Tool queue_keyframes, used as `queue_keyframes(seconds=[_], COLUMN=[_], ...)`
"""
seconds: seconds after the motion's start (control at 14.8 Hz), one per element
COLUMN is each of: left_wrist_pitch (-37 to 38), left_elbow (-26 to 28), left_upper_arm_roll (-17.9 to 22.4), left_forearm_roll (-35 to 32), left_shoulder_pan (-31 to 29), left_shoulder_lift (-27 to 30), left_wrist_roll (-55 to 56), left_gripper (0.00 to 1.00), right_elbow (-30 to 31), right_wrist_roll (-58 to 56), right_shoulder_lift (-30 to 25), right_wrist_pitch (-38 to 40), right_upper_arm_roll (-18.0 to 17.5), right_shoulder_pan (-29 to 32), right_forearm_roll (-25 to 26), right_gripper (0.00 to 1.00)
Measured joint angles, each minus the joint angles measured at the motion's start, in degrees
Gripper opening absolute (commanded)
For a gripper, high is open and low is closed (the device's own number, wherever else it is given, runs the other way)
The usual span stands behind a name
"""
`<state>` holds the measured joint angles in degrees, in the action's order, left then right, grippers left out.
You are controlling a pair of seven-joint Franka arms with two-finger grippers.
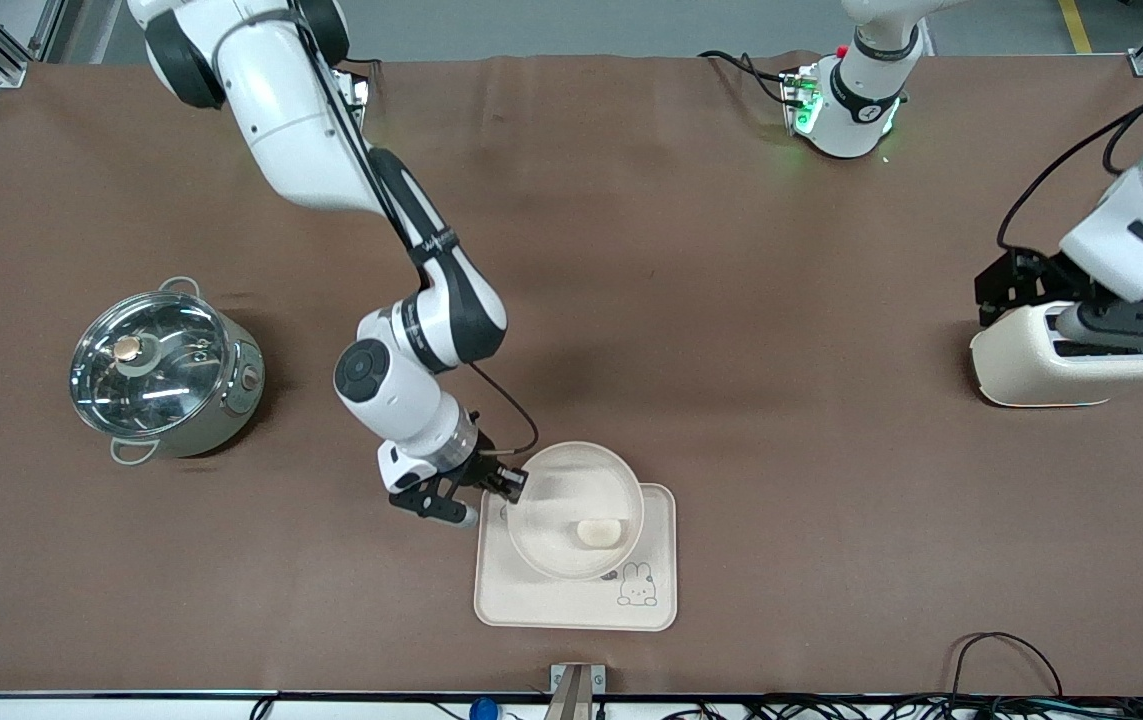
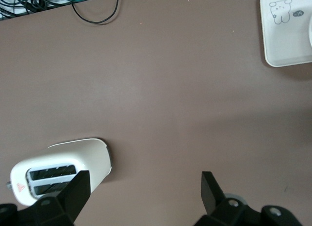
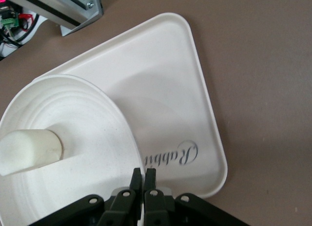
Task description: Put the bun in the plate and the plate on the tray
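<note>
The round cream plate [image 1: 571, 490] is over the tray [image 1: 551, 605], overlapping the tray's edge farther from the front camera. I cannot tell whether it rests on the tray. The bun [image 1: 599, 532] lies in the plate. My right gripper [image 1: 514, 487] is shut on the plate's rim at the side toward the right arm's end. In the right wrist view the gripper [image 3: 143, 173] pinches the plate [image 3: 87, 128], with the bun [image 3: 29, 150] inside and the tray [image 3: 165, 89] with its "Rabbit" script beneath. My left gripper [image 2: 145, 182] is open and empty, moving over the toaster.
A cream toaster [image 1: 1041, 365] stands at the left arm's end, under the left gripper [image 1: 1081, 325]; it also shows in the left wrist view [image 2: 73, 160]. A steel pot with a glass lid [image 1: 166, 370] stands at the right arm's end. Cables lie along the table's front edge.
</note>
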<state>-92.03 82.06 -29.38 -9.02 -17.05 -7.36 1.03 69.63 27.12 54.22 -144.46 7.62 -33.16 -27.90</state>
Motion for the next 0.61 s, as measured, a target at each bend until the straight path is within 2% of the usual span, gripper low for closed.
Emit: queue_keyframes(seconds=[0.07, 0.14, 0.27, 0.41, 0.61], left_wrist_pitch=[0.75, 1.59, 2.65, 2.76, 2.75], left_elbow=[0.01, 0.04, 0.08, 0.10, 0.10], left_upper_arm_roll=[1.49, 4.68, 13.55, 20.56, 24.25], left_forearm_roll=[0.01, 0.02, 1.58, 4.29, 5.48], left_shoulder_pan=[1.51, 4.66, 12.25, 16.98, 19.42], left_shoulder_lift=[0.72, 1.33, 2.09, 2.36, 2.47], left_wrist_roll=[-0.16, -0.21, -0.22, -0.47, -0.57], left_gripper=[1.00, 1.00, 1.00, 1.00, 1.00], right_elbow=[-2.34, -4.50, -7.42, -8.67, -9.36], right_wrist_roll=[-1.09, -1.93, -2.93, -3.05, -3.06], right_shoulder_lift=[2.41, 4.57, 7.38, 8.20, 8.20], right_wrist_pitch=[-0.09, -0.18, -0.29, -0.30, -0.37], right_upper_arm_roll=[0.01, 0.02, 0.02, 0.00, -0.01], right_shoulder_pan=[0.73, 1.42, 2.17, 2.22, 2.20], right_forearm_roll=[0.00, 0.00, 0.00, 0.00, 0.00], right_gripper=[0.00, 0.00, 0.00, 0.00, 0.03])
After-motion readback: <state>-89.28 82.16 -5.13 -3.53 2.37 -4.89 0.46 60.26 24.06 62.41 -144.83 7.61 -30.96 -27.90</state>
